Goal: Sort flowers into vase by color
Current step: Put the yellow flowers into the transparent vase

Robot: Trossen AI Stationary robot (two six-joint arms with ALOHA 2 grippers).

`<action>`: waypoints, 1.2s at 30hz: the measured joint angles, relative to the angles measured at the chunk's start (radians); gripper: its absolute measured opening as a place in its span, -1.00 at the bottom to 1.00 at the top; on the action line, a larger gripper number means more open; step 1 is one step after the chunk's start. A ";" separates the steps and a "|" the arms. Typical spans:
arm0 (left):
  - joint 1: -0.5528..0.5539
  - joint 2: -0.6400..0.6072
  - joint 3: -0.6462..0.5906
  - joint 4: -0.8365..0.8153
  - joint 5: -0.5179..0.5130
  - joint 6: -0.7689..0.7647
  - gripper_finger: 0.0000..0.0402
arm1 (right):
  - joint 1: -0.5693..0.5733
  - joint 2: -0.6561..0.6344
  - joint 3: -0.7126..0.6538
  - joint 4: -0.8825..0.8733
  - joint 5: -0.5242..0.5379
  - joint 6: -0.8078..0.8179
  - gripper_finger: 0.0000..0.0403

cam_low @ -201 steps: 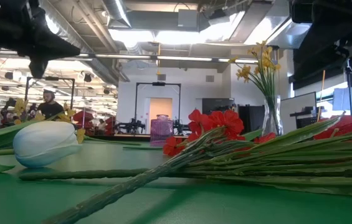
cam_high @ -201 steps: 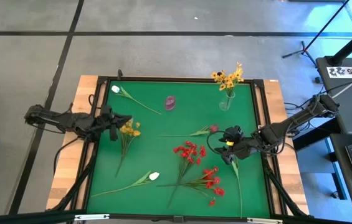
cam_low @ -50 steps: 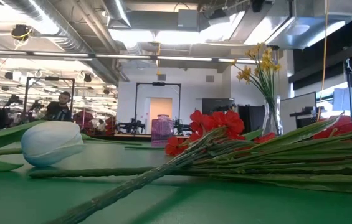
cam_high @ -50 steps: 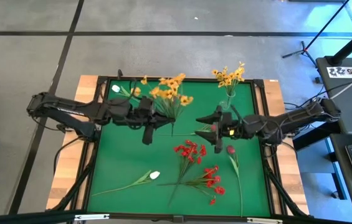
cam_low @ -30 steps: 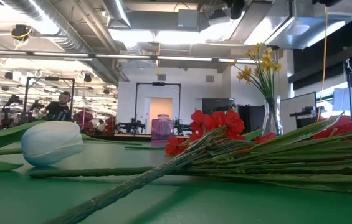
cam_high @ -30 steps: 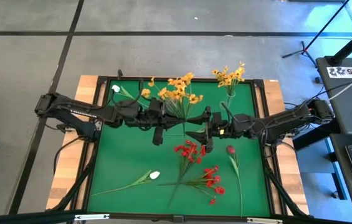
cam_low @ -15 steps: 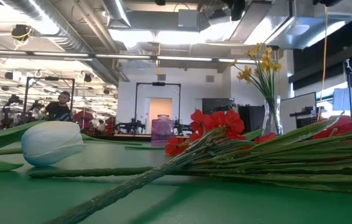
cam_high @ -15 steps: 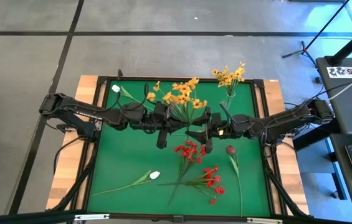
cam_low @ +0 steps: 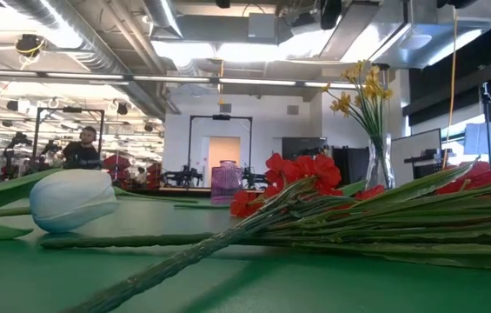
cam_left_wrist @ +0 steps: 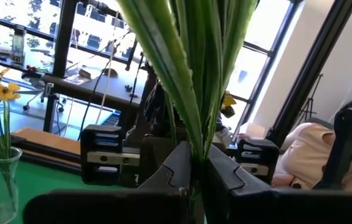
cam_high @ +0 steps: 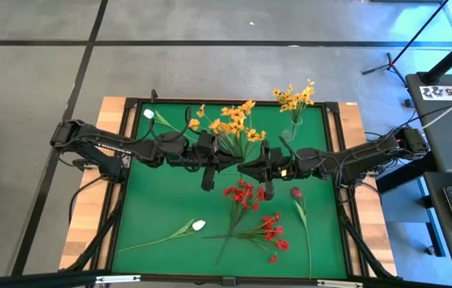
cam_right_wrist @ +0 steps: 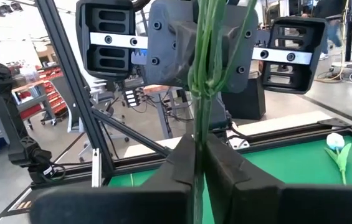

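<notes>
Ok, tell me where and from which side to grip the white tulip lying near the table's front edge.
Grip the white tulip on its bare green stem, to the left of the leaves, coming straight down from above. It lies flat on the green mat with open mat on both sides, so fingers set across the stem should close without crushing the bloom.

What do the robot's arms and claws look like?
Both arms are black and jointed, like skinny metal limbs. The left gripper and right gripper have blocky black bodies with slotted panels, screws and flat dark jaws. The right gripper shows a small yellow mark.
</notes>
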State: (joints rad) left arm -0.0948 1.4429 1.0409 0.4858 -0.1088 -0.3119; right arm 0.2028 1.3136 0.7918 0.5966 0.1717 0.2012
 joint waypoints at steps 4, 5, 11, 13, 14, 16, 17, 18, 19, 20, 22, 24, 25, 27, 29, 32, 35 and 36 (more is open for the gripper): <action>0.001 0.000 0.000 -0.003 -0.005 -0.021 -0.89 | 0.000 0.000 0.000 -0.001 0.014 0.000 -0.91; 0.002 0.000 0.000 -0.005 -0.005 -0.025 -0.86 | 0.000 0.000 0.000 -0.003 0.016 -0.001 -0.94; 0.003 -0.025 0.000 -0.049 -0.005 -0.026 -0.56 | 0.000 -0.011 0.000 -0.010 0.046 -0.006 -0.94; 0.003 -0.045 0.000 -0.070 -0.005 -0.025 -0.46 | 0.000 -0.020 0.000 -0.011 0.051 -0.022 -0.96; 0.003 -0.057 0.000 -0.080 -0.009 -0.022 -0.41 | 0.000 -0.029 0.000 -0.025 0.063 -0.027 -0.96; 0.003 -0.080 0.000 -0.089 -0.019 -0.013 -0.35 | 0.000 -0.051 -0.001 -0.045 0.095 -0.037 -0.96; 0.002 -0.097 0.000 -0.110 -0.026 -0.006 -0.32 | 0.000 -0.069 -0.001 -0.061 0.109 -0.048 -0.96; -0.003 -0.109 -0.001 -0.121 -0.035 0.003 -0.30 | 0.000 -0.088 -0.001 -0.079 0.124 -0.056 -0.96; -0.006 -0.121 0.000 -0.122 -0.041 0.007 -0.28 | 0.000 -0.107 -0.001 -0.093 0.140 -0.066 -0.96; -0.007 -0.137 0.000 -0.140 -0.055 0.015 -0.27 | 0.000 -0.130 -0.001 -0.119 0.156 -0.077 -0.96; -0.014 -0.157 0.000 -0.160 -0.077 0.032 -0.27 | 0.000 -0.179 -0.001 -0.167 0.192 -0.103 -0.96; -0.022 -0.175 0.000 -0.195 -0.106 0.047 -0.27 | 0.000 -0.236 -0.001 -0.224 0.239 -0.128 -0.96; -0.026 -0.180 0.000 -0.206 -0.119 0.057 -0.27 | 0.000 -0.265 -0.001 -0.257 0.265 -0.138 -0.96; -0.033 -0.187 0.000 -0.231 -0.146 0.075 -0.27 | 0.000 -0.323 -0.001 -0.328 0.321 -0.158 -0.96; -0.039 -0.188 0.000 -0.261 -0.166 0.087 -0.27 | 0.000 -0.375 -0.001 -0.394 0.373 -0.177 -0.96; -0.039 -0.188 0.000 -0.296 -0.170 0.088 -0.27 | 0.000 -0.441 -0.011 -0.438 0.428 -0.208 -0.96; -0.035 -0.187 0.000 -0.322 -0.172 0.106 -0.27 | 0.000 -0.501 -0.055 -0.418 0.460 -0.255 -0.96; -0.035 -0.187 0.000 -0.327 -0.173 0.109 -0.27 | 0.000 -0.520 -0.075 -0.409 0.478 -0.267 -0.96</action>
State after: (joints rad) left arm -0.1294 1.2559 1.0405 0.1585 -0.2820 -0.2028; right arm 0.2024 0.7936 0.7170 0.1872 0.6501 -0.0658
